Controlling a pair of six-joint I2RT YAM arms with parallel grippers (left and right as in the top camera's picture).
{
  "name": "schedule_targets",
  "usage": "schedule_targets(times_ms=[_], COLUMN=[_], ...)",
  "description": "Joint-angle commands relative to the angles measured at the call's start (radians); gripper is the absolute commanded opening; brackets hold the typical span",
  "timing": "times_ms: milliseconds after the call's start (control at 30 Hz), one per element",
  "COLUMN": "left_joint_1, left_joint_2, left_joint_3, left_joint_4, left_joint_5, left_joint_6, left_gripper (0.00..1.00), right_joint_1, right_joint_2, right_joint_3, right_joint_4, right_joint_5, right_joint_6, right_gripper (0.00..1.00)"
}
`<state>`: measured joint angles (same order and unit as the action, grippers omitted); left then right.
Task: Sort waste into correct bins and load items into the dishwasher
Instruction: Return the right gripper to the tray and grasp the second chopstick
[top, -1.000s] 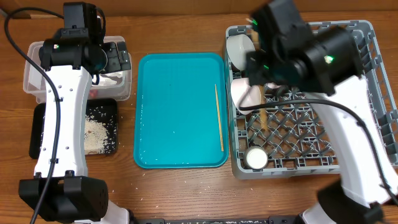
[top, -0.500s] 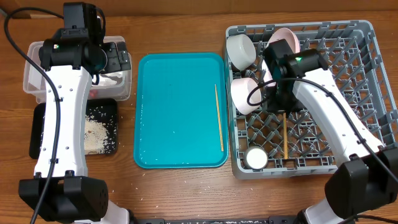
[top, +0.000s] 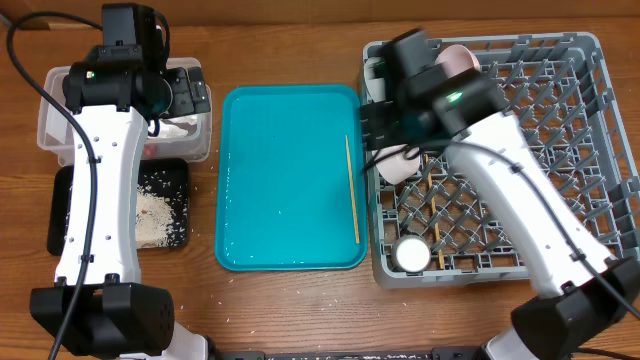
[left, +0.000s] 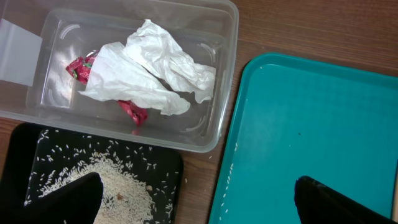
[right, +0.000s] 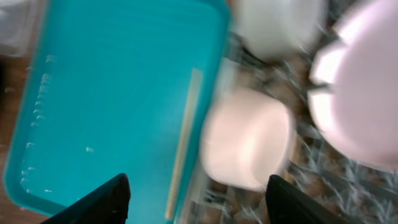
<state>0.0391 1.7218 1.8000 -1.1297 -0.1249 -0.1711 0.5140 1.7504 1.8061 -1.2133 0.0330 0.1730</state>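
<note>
Lying straight along the teal tray (right: 112, 93), a thin, pale wooden chopstick (right: 185, 142) shows blurred just beneath the right pincer (right: 198, 186), between its fingers. That pincer is spread wide, empty, touching nothing; a white bowl (right: 249, 140) in the rack (top: 480, 272) sits beside the chopstick. The left pincer (left: 198, 180) also gapes empty, with the crumpled napkin (left: 149, 74) in the tub (left: 227, 37) ahead of it.
</note>
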Motion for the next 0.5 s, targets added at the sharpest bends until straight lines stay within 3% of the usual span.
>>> schedule_targets(times_ms=[0,267,467], left_joint_1=[-0.006,-0.007,-0.007], left_joint_2=[0.008,0.008,0.008], left_joint_3=[0.02,0.02,0.02], left_joint_4=[0.004,0.004,0.004], left_joint_5=[-0.009,-0.009,-0.009], left_joint_6=[0.014,0.014,0.014], left_gripper=[1.0,1.0,1.0], right_joint_1=[0.119,0.171,0.17], right_joint_2=[0.08,0.366,0.468], right_joint_3=[0.015,0.014,0.014], right_joint_4=[0.07,0.098,0.084], right_joint_5=[0.001,0.129,0.162], right_joint_6=[0.055,0.133,0.139], right_gripper=[0.72,0.71,0.71])
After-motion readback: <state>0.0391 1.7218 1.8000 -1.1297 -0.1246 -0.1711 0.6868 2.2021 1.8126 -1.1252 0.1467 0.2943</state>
